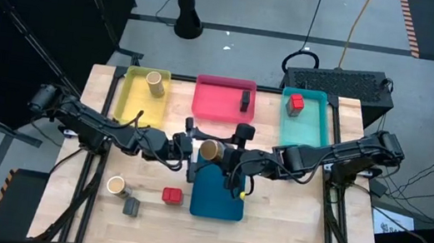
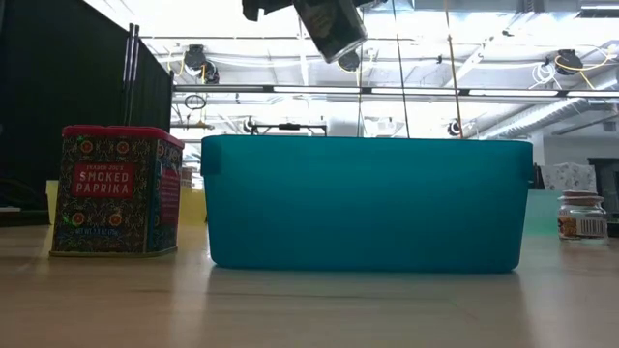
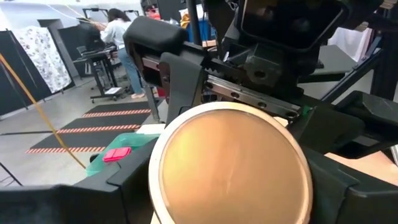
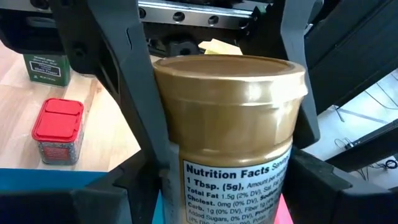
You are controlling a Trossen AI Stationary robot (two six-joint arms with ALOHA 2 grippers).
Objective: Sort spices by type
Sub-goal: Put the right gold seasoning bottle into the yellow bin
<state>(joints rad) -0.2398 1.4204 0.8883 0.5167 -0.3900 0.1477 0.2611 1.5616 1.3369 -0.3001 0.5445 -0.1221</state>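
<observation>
A tan jar with a gold lid (image 1: 212,148) hangs in the air between both grippers, above the far end of the blue tray (image 1: 217,195). My left gripper (image 1: 194,149) comes at it from the table's left and my right gripper (image 1: 230,156) from the right; the left is shut on it and the right is opening. The low view shows the jar (image 2: 335,29) tilted, high over the tray. Another tan jar (image 1: 153,82) stands in the yellow tray, a dark box (image 1: 246,100) in the red tray, and a red box (image 1: 295,104) in the green tray. On the table's near left rest a tan jar (image 1: 115,184), a grey box (image 1: 131,206) and a red box (image 1: 172,195). My left gripper has the jar at its lid end (image 3: 230,165), one finger (image 4: 127,87) on each side of the gold lid, which faces its wrist camera. The jar is lifted clear and tilted. My right gripper has the jar's labelled body (image 4: 230,180) between its two fingers (image 4: 118,193), below the lid and coming from the table's right. The jar hangs clear above the blue tray.
Three trays line the far edge: yellow (image 1: 130,97), red (image 1: 218,109), green (image 1: 304,129). The blue tray (image 2: 368,203) sits near the middle of the table. In the low view a paprika tin (image 2: 116,191) stands left of it and a small jar (image 2: 581,215) to its right. People stand in the room behind.
</observation>
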